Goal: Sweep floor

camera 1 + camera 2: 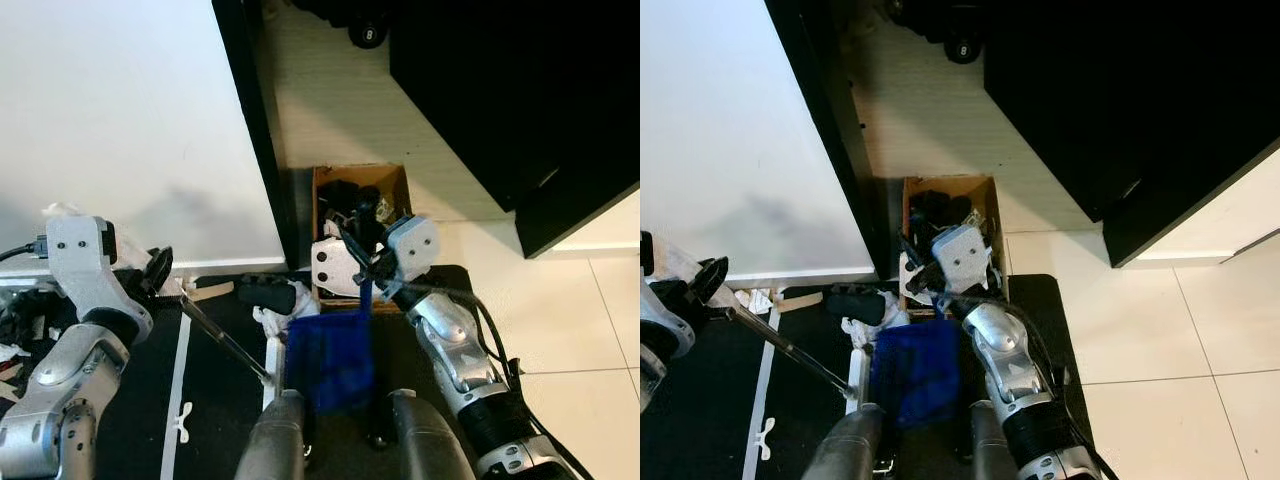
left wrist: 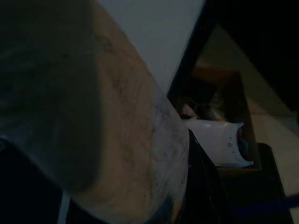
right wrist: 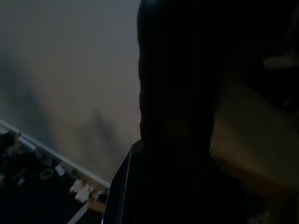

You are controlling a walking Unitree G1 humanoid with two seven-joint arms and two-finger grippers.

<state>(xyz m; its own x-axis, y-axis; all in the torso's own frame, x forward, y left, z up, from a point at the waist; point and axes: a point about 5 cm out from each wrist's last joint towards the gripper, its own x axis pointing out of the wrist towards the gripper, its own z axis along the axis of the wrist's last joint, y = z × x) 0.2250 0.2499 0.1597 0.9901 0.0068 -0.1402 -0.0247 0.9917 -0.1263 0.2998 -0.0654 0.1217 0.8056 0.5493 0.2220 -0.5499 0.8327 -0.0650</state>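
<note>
Left hand (image 1: 160, 268) clenched on broom handle (image 1: 225, 345), shaft angled low across black mat (image 1: 215, 400) for sweep stroke. My right hand (image 1: 362, 245) holds blue dustpan (image 1: 332, 362) by its grip, pan hanging near cardboard box (image 1: 392, 185), ready for debris.

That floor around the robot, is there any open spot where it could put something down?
Yes: the pale tiles right of the black mat, and the beige strip between the white wall and the dark cabinet. It is crowded near the cardboard box, the blue dustpan and the scraps by the baseboard.
</note>
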